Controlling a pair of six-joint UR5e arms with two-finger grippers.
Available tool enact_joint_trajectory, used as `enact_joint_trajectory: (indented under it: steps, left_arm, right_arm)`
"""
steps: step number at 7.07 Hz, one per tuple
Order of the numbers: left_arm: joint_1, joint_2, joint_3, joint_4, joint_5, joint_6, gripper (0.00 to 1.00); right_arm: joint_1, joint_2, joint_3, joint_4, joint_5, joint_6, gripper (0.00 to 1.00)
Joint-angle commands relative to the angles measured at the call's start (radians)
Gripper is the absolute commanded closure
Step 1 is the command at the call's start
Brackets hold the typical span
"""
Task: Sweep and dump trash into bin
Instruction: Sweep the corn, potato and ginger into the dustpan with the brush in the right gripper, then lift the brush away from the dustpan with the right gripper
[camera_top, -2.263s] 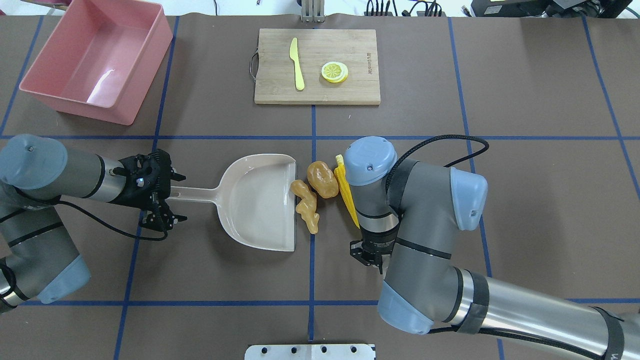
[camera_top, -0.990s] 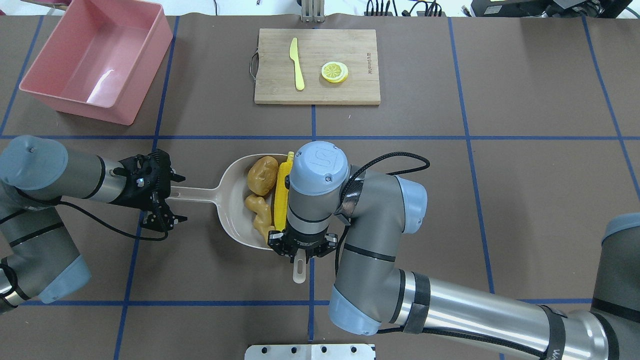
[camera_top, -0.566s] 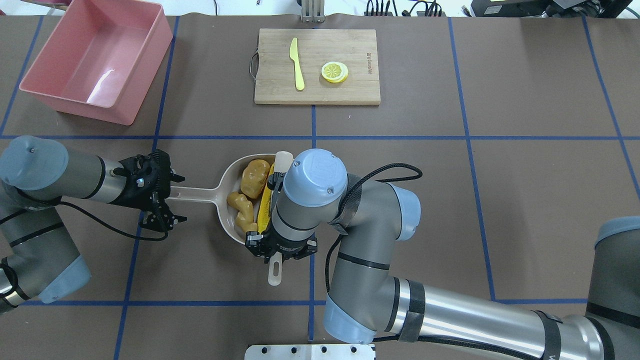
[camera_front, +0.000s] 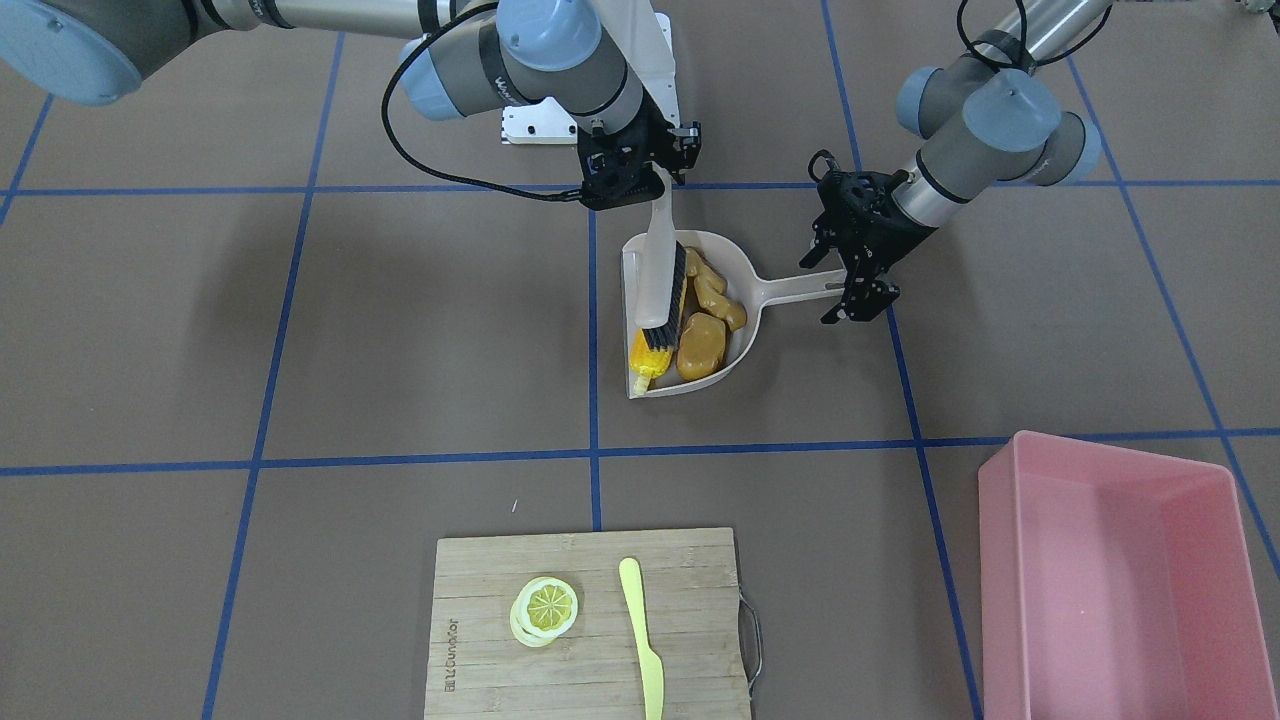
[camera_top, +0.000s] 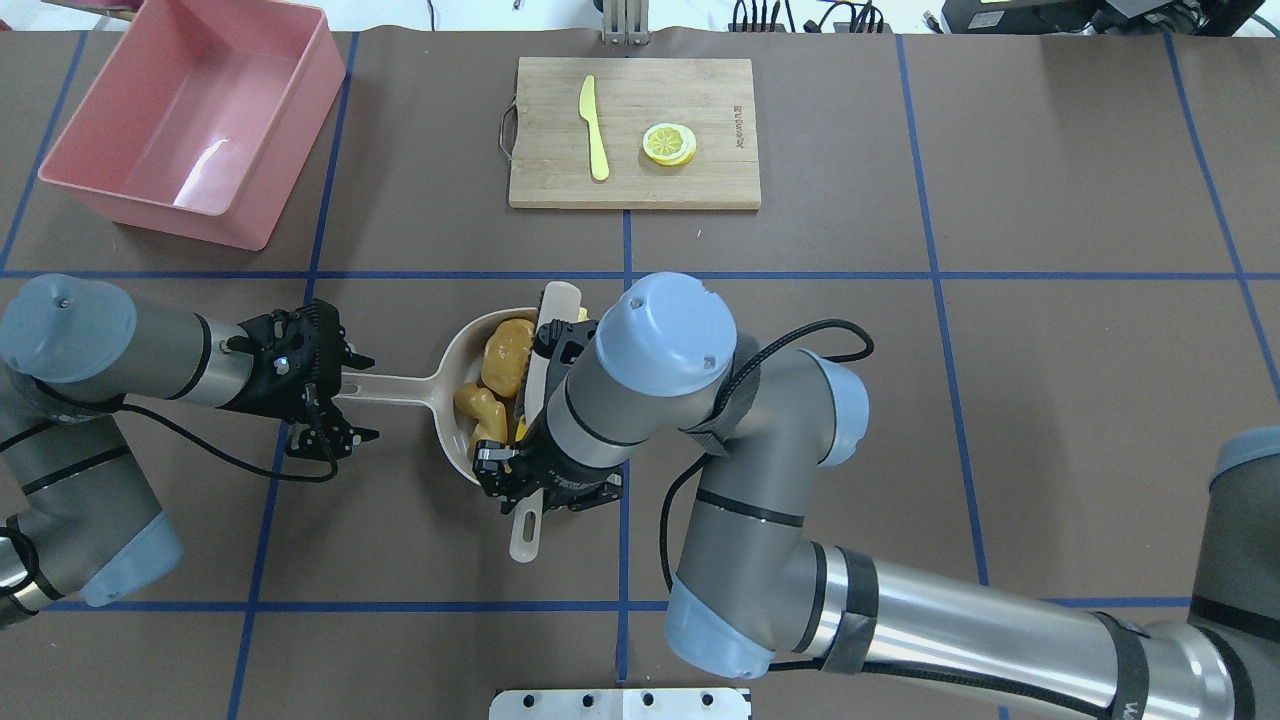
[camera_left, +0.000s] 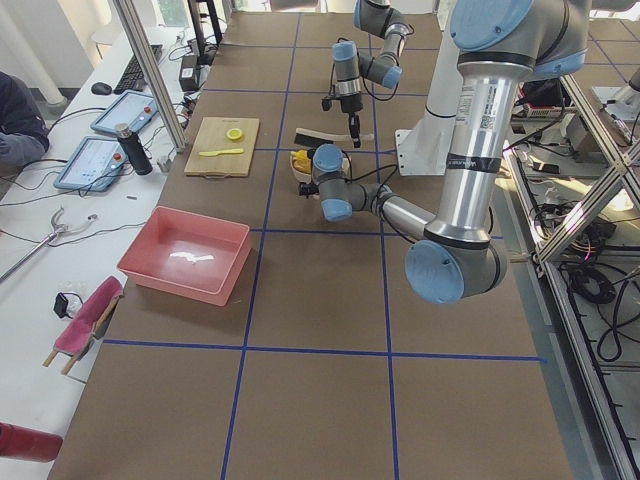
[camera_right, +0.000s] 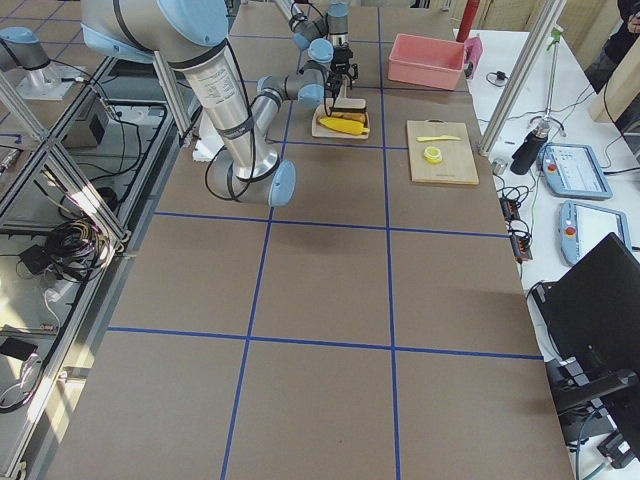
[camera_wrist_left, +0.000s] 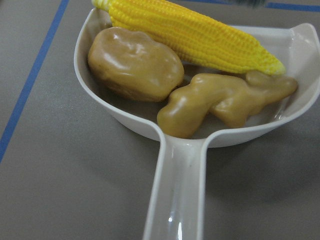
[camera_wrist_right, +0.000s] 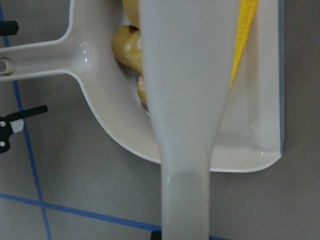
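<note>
- Holding all three pieces of trash, the dustpan lies on the table near its middle. The corn cob runs along the open lip. The potato and ginger root sit against the rear wall. The bin stands well apart, toward the far left corner.
- Left gripper: fingers spread either side of the dustpan handle, not touching it.
- Right gripper: pinching the brush, which slants over the pan with its bristles above the corn cob; contact looks likely.
- Risk: drawing the brush back across the lip would probably drag the corn cob out, since its tip already sits at the lip's corner.
- Risk: an off-centre closure on the handle could twist the pan. A lift tipped toward the lip would let the smooth, rounded toys roll off on the way to the bin.
- Risk: lifting while the brush hangs over the pan invites a knock.
- Writing: the cutting board carries a small dark mark near one short edge, too small to read. Lettering on the right arm is likewise illegible.
</note>
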Motion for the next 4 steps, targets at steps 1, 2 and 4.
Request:
enact_joint_trajectory:
  steps: [1,2,4]
  left_arm:
    - [0.002,-0.002,0.0,-0.008,0.0,-0.013,0.5]
    - [0.002,-0.001,0.0,-0.008,-0.003,-0.013,0.74]
    - [0.002,0.001,0.001,-0.008,-0.008,-0.007,0.9]
  right_arm:
    - [0.126,-0.076,0.169,-0.256,0.114,-0.111,1.0]
    - [0.154,-0.119,0.258,-0.428,0.114,-0.252,1.0]
    - [0.209,-0.171,0.332,-0.643,0.095,-0.44,1.0]
